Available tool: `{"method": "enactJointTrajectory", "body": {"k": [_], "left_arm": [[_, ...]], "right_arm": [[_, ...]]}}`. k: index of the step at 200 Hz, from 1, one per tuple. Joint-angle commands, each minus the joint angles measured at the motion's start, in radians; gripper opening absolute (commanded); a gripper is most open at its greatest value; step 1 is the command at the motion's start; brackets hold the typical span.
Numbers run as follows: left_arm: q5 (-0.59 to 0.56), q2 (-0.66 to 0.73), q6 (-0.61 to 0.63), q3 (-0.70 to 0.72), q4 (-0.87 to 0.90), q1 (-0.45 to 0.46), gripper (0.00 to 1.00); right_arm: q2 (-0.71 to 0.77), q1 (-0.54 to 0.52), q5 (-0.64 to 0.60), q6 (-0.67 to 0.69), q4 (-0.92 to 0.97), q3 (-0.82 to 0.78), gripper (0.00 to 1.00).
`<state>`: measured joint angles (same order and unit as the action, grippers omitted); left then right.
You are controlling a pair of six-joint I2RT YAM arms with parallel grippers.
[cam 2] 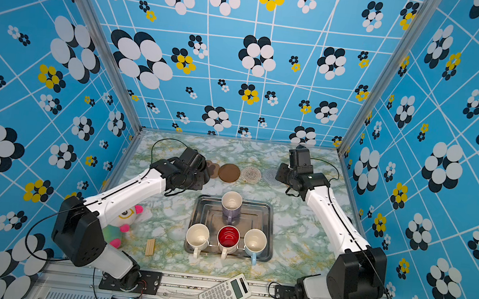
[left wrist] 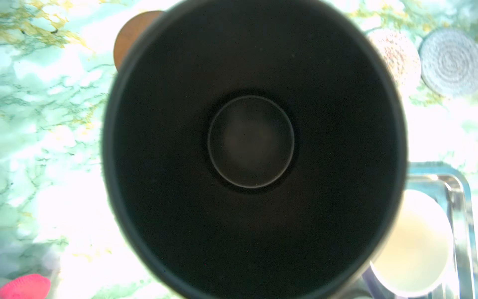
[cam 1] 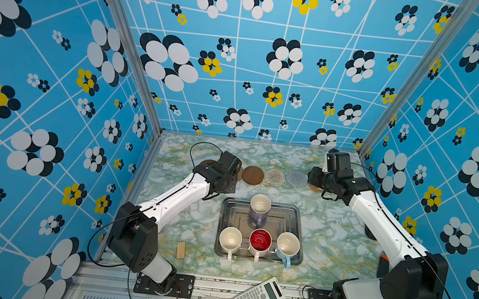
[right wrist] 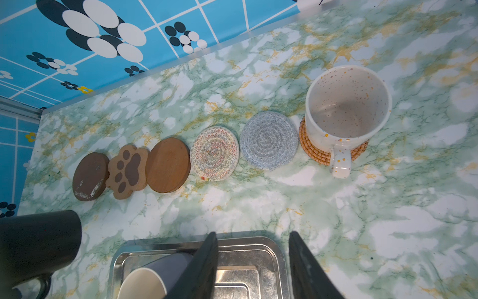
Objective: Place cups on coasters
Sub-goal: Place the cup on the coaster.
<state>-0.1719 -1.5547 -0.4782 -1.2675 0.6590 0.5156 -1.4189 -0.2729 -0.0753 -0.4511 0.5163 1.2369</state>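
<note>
Marbled table [cam 1: 328, 241], in both top views: the left claw [cam 1: 224, 182] hangs over the coasters [cam 1: 253, 175], with four mugs [cam 1: 259, 208] in the tray [cam 1: 297, 223] back toward its base.

Left wrist: pinched narrow, it carries the matte, empty black mug [left wrist: 251, 142] directly beneath.

Right wrist: the right claw [right wrist: 254, 264] gapes empty above the tray. Ahead of it, the speckled mug [right wrist: 346, 108] sits on the rattan coaster [right wrist: 310, 147].

The next move, I judge, is to lower the black mug squarely onto a brown disc [right wrist: 90, 176].

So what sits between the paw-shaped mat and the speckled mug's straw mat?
Three bare coasters, in the right wrist view: a brown disc, a cream crocheted round, a grey-blue round.
</note>
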Motion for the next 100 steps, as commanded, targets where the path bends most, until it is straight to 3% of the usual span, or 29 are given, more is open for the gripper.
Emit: {"method": "enactJointTrajectory", "body": {"k": [1, 100], "left_arm": [[-0.006, -0.020, 0.027, -0.066, -0.068, -0.038, 0.00], [-0.008, -0.180, 0.076, -0.187, -0.111, -0.154, 0.00]], "right_arm": [[-0.014, -0.008, 0.015, -0.014, -0.009, 0.017, 0.47], [-0.023, -0.008, 0.025, -0.020, -0.016, 0.015, 0.46]]}}
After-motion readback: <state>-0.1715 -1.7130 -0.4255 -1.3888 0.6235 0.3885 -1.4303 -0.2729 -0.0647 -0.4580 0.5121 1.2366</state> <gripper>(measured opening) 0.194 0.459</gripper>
